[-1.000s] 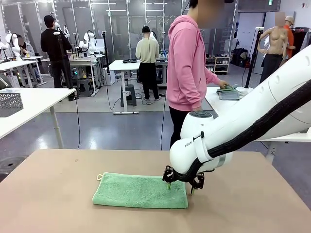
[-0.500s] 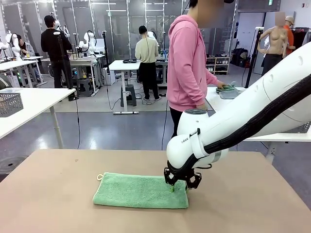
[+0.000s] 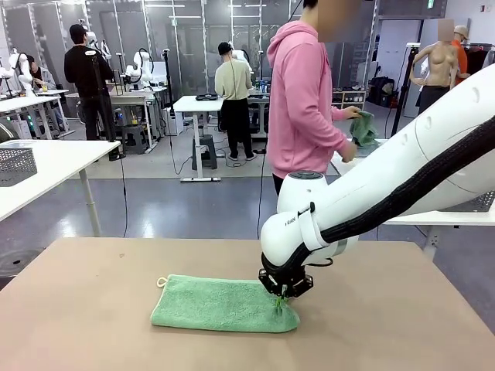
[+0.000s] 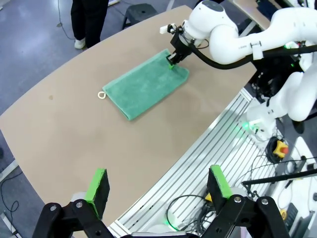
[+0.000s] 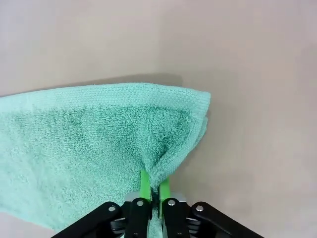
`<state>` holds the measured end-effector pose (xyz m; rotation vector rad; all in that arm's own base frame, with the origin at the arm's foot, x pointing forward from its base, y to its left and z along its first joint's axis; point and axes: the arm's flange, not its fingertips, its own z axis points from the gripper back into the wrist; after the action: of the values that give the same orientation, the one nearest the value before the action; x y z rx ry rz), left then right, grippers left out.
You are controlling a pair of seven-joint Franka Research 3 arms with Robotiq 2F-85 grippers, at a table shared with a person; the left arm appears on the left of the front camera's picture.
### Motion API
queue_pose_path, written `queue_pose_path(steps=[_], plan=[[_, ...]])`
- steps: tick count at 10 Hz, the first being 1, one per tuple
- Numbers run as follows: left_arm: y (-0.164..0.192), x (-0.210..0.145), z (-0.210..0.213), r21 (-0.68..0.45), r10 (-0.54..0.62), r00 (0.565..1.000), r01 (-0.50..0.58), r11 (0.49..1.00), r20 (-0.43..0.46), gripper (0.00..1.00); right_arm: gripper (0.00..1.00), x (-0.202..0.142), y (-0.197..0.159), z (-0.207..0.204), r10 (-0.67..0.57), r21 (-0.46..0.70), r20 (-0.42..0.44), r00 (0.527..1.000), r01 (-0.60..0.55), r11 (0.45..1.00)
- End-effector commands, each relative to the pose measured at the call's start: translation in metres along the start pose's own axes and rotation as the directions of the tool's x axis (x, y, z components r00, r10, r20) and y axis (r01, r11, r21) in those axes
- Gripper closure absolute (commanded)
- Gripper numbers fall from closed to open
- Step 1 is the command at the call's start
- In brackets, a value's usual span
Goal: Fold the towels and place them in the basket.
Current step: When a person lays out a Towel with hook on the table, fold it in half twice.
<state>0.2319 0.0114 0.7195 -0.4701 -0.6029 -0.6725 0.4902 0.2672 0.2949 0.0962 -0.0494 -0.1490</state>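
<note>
One mint-green towel (image 3: 220, 305) is laid flat on the brown tabletop (image 3: 85, 309) as a long rectangle, with its length running across the front view. A small loop (image 3: 162, 282) is seen at its far left corner. The right claw (image 3: 280, 300) is set down on the towel's right end, and its green pads are closed on a pinch of the cloth there. In the right wrist view the terry is seen gathered into a small raised ridge between the two fingers (image 5: 144, 181), just inside the corner, while the rest of the towel is spread flat. The right arm (image 3: 387, 185) is stretched in from the right side, low over the tabletop.

The left claw (image 4: 158, 186) is held high above one edge of the tabletop. Its fingers are spread wide and nothing is held between them. In the left wrist view the towel is seen well apart from this claw, on the far part of the tabletop.

Beyond the far edge, a person (image 3: 302, 100) in a pink hooded top is turned toward a white table at the right. A green cloth (image 3: 362, 127) is held up in the person's hands; whether it is a towel cannot be told.
</note>
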Motion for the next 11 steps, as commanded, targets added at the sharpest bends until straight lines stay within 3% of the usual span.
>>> queue_pose_path(steps=[1,4,7,11], plan=[[-0.002,0.001,-0.001,-0.014,-0.023,1.0,0.023,1.0,0.002,0.0,1.0,-0.004,0.001,-0.012,-0.03,-0.058,-0.001,1.0,0.03,0.998],[-0.002,0.001,-0.001,-0.014,-0.023,1.0,0.023,1.0,0.002,0.0,1.0,-0.011,-0.006,0.003,-0.013,-0.058,0.011,1.0,0.013,0.998],[-0.002,0.001,-0.001,-0.014,-0.023,1.0,0.023,1.0,0.002,0.0,1.0,-0.018,-0.038,0.036,0.09,-0.305,0.035,0.995,-0.075,0.949],[-0.002,0.001,-0.001,-0.014,-0.023,1.0,0.023,1.0,0.002,0.0,1.0,-0.039,-0.034,0.096,0.194,-0.359,0.105,0.975,-0.145,0.922]])
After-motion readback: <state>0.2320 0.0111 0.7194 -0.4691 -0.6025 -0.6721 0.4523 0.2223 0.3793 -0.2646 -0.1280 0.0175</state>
